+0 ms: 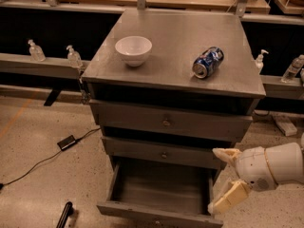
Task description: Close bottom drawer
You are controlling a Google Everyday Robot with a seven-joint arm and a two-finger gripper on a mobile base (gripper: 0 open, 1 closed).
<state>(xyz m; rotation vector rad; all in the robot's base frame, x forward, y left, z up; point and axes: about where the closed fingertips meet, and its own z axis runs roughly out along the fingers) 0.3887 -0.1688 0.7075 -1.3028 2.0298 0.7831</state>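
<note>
The bottom drawer point(156, 208) of the grey cabinet is pulled out, showing a bare grey interior point(161, 186). Its front edge sits at the bottom of the view. My gripper point(224, 179) is at the lower right, just beside the drawer's right front corner. Its two cream fingers point(228, 197) stand apart, open and empty, pointing left toward the drawer. The middle drawer point(164, 153) and top drawer point(166, 122) above are pushed in.
On the cabinet top point(175, 46) stand a white bowl point(133, 50) and a blue can point(207, 61) lying on its side. Small bottles point(73, 57) line a ledge at left and right. A black cable and adapter point(66, 142) lie on the floor at left.
</note>
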